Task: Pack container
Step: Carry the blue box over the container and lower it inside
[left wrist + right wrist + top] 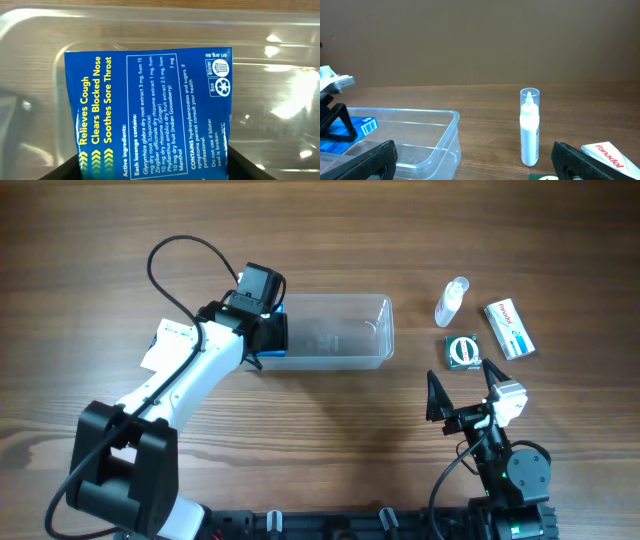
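Note:
The container (383,332), a clear shallow plastic tub, lies at the middle back of the table. My left gripper (271,331) hangs over its left end, opening around a blue lozenge box (150,110) that stands between the two black fingers (245,167) above the container's floor (280,60). In the overhead view only a blue sliver of that box (272,353) shows under the wrist. My right gripper (460,377) stands open near the front right, empty, and it looks across at the container (420,131) and the blue box (351,127).
To the right of the container stand a small white spray bottle (451,302), a green packet with a round window (462,350) and a white Panadol box (509,328). The bottle (529,130) is upright just ahead of my right gripper (475,160).

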Available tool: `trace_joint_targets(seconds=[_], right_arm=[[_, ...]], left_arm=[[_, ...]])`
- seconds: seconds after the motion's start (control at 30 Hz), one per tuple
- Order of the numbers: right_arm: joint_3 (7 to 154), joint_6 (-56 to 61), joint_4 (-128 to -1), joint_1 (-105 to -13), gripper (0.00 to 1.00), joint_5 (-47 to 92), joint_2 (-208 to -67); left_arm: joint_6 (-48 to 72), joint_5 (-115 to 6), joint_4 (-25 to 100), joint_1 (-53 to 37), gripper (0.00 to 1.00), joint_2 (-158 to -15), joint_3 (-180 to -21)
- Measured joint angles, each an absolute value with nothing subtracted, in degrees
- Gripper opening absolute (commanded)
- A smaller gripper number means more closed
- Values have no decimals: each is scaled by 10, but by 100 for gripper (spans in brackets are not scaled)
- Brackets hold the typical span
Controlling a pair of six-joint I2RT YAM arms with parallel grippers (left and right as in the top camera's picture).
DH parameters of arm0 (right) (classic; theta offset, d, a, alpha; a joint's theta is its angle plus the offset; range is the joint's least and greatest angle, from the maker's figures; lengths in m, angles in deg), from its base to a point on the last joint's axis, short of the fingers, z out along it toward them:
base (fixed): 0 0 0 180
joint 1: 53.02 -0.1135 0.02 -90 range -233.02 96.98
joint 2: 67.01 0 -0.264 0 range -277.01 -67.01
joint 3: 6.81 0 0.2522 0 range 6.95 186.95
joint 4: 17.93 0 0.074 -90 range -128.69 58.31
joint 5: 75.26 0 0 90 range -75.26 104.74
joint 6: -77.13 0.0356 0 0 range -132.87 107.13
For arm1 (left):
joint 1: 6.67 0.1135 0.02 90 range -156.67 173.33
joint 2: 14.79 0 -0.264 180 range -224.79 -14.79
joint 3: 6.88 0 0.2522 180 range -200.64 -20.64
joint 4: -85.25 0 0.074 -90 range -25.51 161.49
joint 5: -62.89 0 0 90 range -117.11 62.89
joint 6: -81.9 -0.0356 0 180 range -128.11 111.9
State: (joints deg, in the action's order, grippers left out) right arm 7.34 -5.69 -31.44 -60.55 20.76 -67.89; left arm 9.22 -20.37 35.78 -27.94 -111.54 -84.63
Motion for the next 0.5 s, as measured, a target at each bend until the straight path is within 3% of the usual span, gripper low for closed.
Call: trace_joint_targets(seconds=[0.37, 0.43, 0.5], right_arm=[[73, -57, -314, -605, 100, 208, -679], [73, -57, -314, -605, 100, 208, -679], [73, -57, -314, -605, 100, 208, -679]], left_arm=[[90, -184, 359, -279, 83, -1115, -846], [89, -183, 359, -279, 80, -1115, -846], [89, -183, 359, -279, 66, -1115, -846]])
